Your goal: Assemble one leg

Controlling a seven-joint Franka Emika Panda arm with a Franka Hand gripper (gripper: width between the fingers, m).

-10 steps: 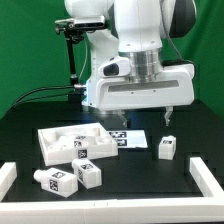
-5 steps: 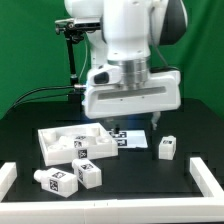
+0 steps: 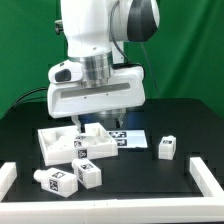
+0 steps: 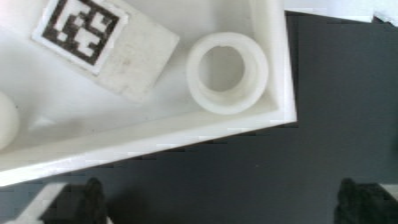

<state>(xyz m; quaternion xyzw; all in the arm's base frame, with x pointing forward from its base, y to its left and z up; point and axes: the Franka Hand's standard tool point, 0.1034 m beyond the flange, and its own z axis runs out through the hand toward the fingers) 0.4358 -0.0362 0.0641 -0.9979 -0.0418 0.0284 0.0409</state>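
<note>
The gripper (image 3: 98, 123) hangs open and empty just above the back part of the large white tray-like piece (image 3: 62, 140). In the wrist view the open gripper (image 4: 217, 204) shows dark fingertips (image 4: 71, 200) wide apart over black table, beside the tray's corner rim (image 4: 214, 125), with a round socket ring (image 4: 226, 70) and a tagged part (image 4: 98, 35) inside. One leg (image 3: 167, 148) stands alone at the exterior view's right. Two legs (image 3: 88, 174) (image 3: 58, 179) lie at the front left. A tagged part rests on the tray.
The marker board (image 3: 130, 139) lies flat between the tray and the lone leg. White raised borders stand at the table's left (image 3: 8, 178) and right (image 3: 205, 172). A camera stand (image 3: 70, 50) rises behind the arm against the green backdrop.
The arm has moved toward the exterior view's left, from above the marker board to above the tray. The gripper stays open; the parts on the table have not moved.
</note>
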